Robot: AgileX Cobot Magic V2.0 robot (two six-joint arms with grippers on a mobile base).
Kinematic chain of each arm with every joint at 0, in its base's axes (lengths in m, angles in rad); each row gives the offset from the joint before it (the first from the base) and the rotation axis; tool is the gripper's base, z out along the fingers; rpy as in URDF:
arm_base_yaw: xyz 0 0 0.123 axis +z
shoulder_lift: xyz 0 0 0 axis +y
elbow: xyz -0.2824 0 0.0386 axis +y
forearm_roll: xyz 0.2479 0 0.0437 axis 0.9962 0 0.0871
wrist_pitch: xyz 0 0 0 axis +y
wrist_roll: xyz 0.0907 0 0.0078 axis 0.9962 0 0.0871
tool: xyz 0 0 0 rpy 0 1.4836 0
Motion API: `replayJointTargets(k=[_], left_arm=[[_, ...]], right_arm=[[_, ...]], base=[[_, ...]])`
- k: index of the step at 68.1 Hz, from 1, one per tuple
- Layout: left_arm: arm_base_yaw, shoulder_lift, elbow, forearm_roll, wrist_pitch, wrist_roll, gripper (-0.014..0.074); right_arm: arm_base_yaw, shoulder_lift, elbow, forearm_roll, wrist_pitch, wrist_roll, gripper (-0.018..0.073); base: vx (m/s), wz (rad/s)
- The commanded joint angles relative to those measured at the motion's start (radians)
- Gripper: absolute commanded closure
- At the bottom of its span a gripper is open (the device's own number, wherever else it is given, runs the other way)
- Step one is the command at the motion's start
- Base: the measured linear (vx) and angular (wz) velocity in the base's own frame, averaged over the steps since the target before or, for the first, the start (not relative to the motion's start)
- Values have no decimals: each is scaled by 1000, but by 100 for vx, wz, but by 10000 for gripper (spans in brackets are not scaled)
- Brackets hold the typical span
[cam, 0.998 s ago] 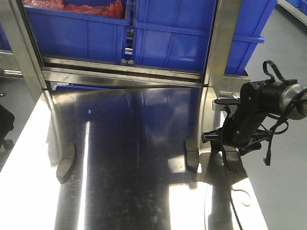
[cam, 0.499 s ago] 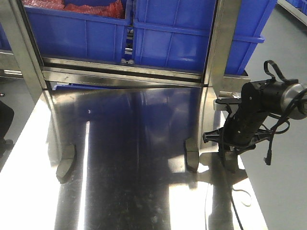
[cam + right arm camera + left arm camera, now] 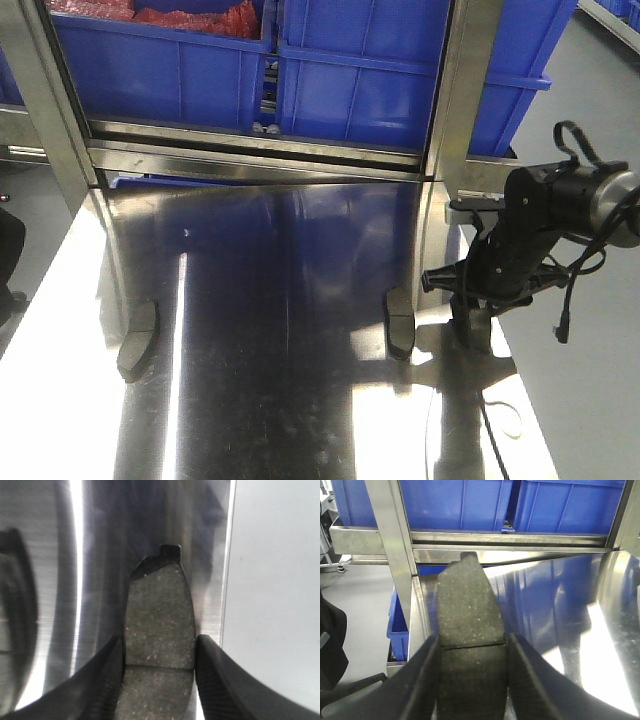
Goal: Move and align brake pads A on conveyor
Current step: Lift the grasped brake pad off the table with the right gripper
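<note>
Nearest, left wrist view: left gripper (image 3: 472,639), fingers pressed to both long sides of first brake pad (image 3: 467,600); dark, speckled, thin groove across the middle; held near the left edge of steel table (image 3: 580,630), outside the front view; support underneath not discernible. Right wrist view: right gripper (image 3: 159,640), fingers snug against second brake pad (image 3: 159,605), which lies on the table's right edge with grey floor just beside. Change over the last second, front view: right fingers drawn in from a splayed stance either side of the pad to a narrow clamp on it, wrist practically in place; no lift evident yet. Reads as grasp completed, carry pending. Mid-table: third brake pad (image 3: 400,322), just beside the right gripper, untouched and unmoved. Left edge: fourth brake pad (image 3: 136,342), likewise unmoved, well apart from the others. Farther: steel frame (image 3: 250,150), rail and uprights across the back. Farthest: blue bins (image 3: 170,70), red bagged contents (image 3: 190,15) in the left one. Conveyor: absent from all views; no pad placed or aligned on it so far as shown. Judged status: early, two pads in hand, two awaiting pickup. Next call: a clean lift, without dragging the second pad off the table edge.
</note>
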Motion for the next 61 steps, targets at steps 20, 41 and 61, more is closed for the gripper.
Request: replayJointTargets(k=[20, 41, 61], left_arm=[[-7, 6, -30, -11, -96, -1, 524], [-7, 6, -30, -11, -96, -1, 524], [-7, 6, -30, -11, -96, -1, 524]], right_arm=[[-1, -286, 158, -7, -223, -11, 541], [-1, -570, 410, -7, -377, -37, 540], [-1, -892, 639, 4, -451, -79, 537]], base=[[0, 0], [0, 0], [0, 0]])
